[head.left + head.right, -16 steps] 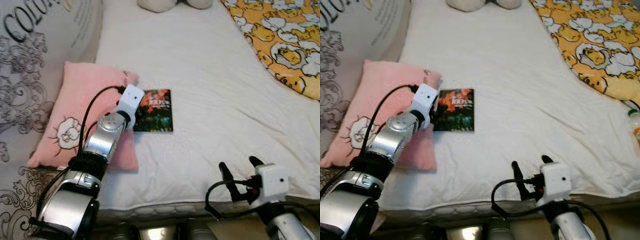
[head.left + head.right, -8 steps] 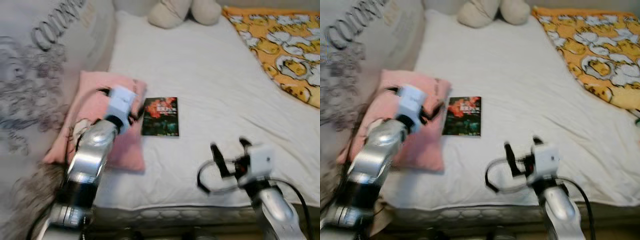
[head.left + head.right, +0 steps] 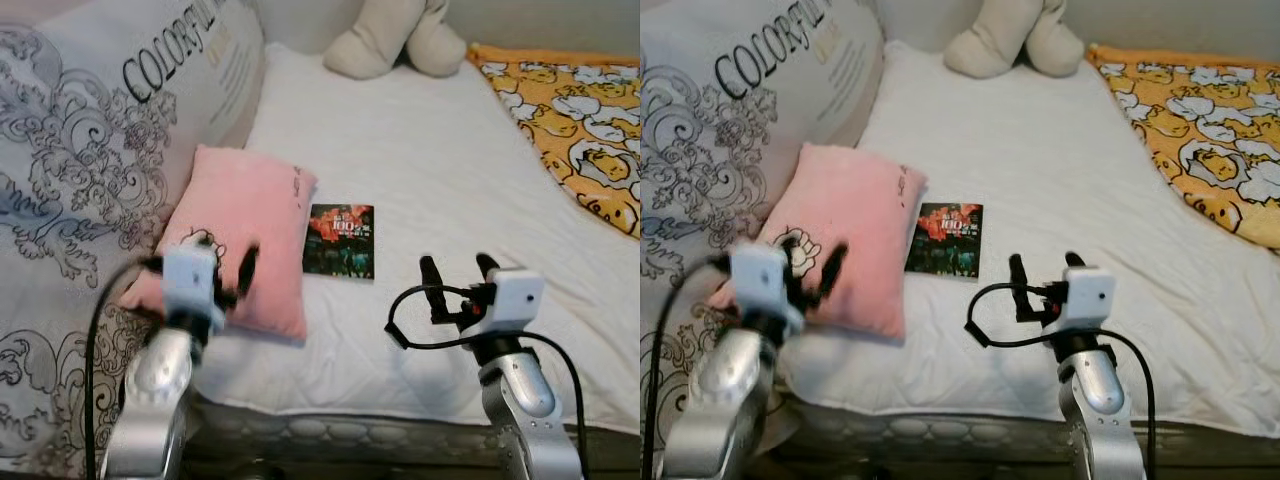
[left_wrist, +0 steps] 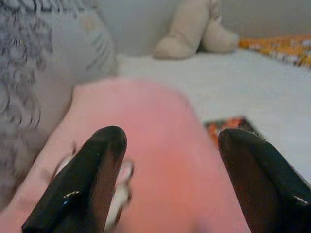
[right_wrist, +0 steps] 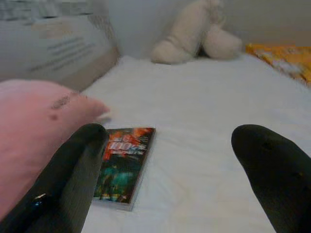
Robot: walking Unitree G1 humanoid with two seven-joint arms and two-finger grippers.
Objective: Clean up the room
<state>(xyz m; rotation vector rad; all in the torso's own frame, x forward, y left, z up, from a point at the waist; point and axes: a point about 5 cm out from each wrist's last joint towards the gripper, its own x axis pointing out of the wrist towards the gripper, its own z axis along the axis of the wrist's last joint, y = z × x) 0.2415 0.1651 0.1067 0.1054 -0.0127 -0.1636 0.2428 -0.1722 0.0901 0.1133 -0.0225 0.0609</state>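
Stock as I read it from the head cameras: one bed with a white quilted mattress cover (image 3: 420,170), running from the lower edge to the top of the frame. On it, one pink rectangular cushion with a small sheep drawing (image 3: 245,235), left of centre; one thin paperback book with a dark red-and-green cover (image 3: 340,240), lying flat at centre, its edge just beside the cushion. One large grey-white pillow with scroll print and black lettering (image 3: 110,130), upper left. One beige plush toy (image 3: 390,40), top centre. One orange blanket printed with white and yellow ducks (image 3: 570,120), upper right. Hands: two. My left hand (image 3: 205,280) hovers over the near end of the cushion, fingers spread, grasping nothing. My right hand (image 3: 458,285) hangs over bare sheet, lower centre-right, near the book but apart from it, fingers parted, likewise empty. Progress, by my judgement: early. Nothing is lifted or put away; book, cushion, toy and blanket all lie on the bed. The book looks the likeliest first item, being between both hands.
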